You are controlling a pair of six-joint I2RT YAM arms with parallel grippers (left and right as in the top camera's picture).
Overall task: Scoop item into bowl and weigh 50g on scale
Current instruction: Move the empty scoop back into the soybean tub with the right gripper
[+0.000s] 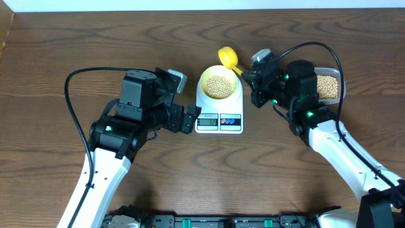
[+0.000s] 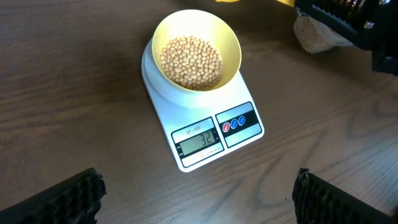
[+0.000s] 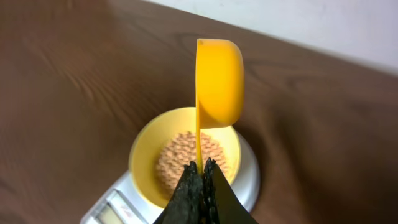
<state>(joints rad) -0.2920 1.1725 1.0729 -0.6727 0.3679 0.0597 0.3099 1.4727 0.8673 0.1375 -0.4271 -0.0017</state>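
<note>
The pale yellow bowl [image 1: 218,83] sits on the white scale [image 1: 219,117] and holds a layer of beige beans [image 1: 219,86]. In the left wrist view the scale [image 2: 211,134] reads 32, with the bowl [image 2: 196,50] and beans [image 2: 191,61] on it. My right gripper [image 1: 248,77] is shut on the handle of the bright yellow scoop [image 1: 228,58], whose cup is tipped on its side beyond the bowl [image 3: 183,155], as the right wrist view shows [image 3: 217,84]. My left gripper [image 1: 188,119] is open and empty, just left of the scale's front.
A clear plastic tub [image 1: 328,86] of beans stands at the right behind my right arm; it also shows in the left wrist view [image 2: 314,34]. The table is dark wood. Cables loop over both arms.
</note>
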